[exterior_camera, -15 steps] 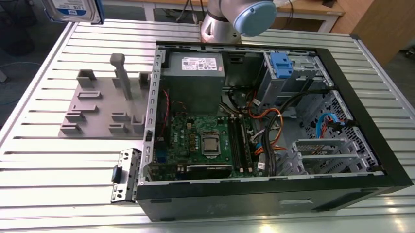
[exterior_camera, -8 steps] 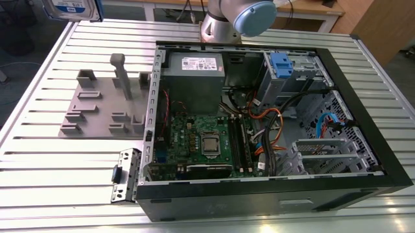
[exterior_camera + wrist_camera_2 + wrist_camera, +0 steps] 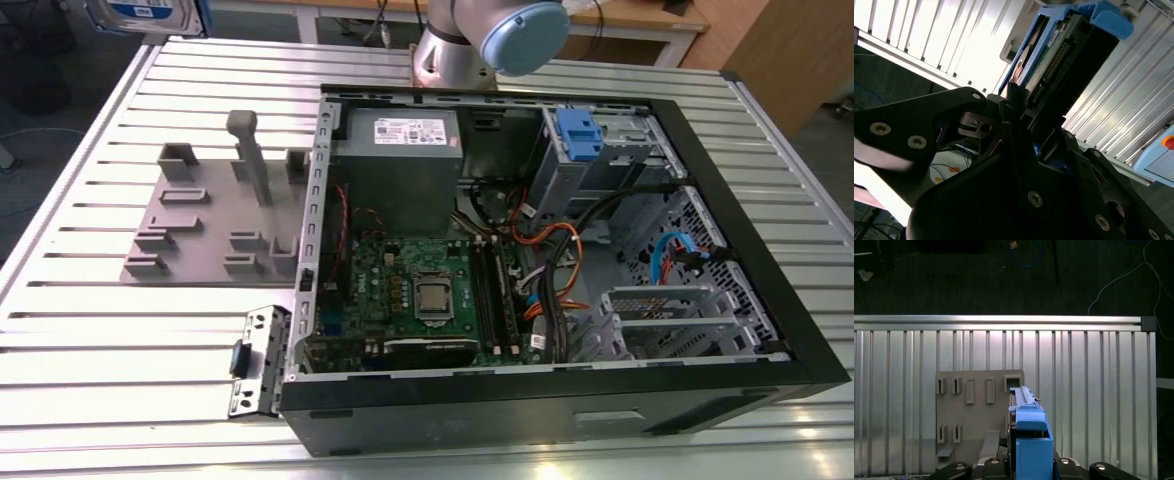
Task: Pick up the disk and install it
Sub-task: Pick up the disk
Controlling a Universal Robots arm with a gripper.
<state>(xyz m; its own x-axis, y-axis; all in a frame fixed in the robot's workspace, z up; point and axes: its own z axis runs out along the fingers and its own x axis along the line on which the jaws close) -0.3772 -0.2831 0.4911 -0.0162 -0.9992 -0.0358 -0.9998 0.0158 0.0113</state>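
Observation:
The disk (image 3: pixel 1051 52) is a silver drive in a bright blue carrier frame, and my gripper (image 3: pixel 1026 107) is shut on it, black fingers (image 3: pixel 1014 100) clamped on its two faces. In the first wrist view the disk (image 3: pixel 1029 435) stands edge-on above the gripper body (image 3: pixel 1029 467), high over the grey fixture plate (image 3: pixel 979 405). In the exterior view the disk (image 3: pixel 150 12) shows at the top left corner, off the table's far edge and well away from the open computer case (image 3: pixel 747 300).
The case lies open on the slatted aluminium table (image 3: pixel 120 330). Inside are a grey power supply (image 3: pixel 394 165), a green motherboard (image 3: pixel 414 290), cables, a blue tab (image 3: pixel 577 130) on the upper bay and a metal drive cage (image 3: pixel 667 315). A loose metal bracket (image 3: pixel 260 360) lies beside the case.

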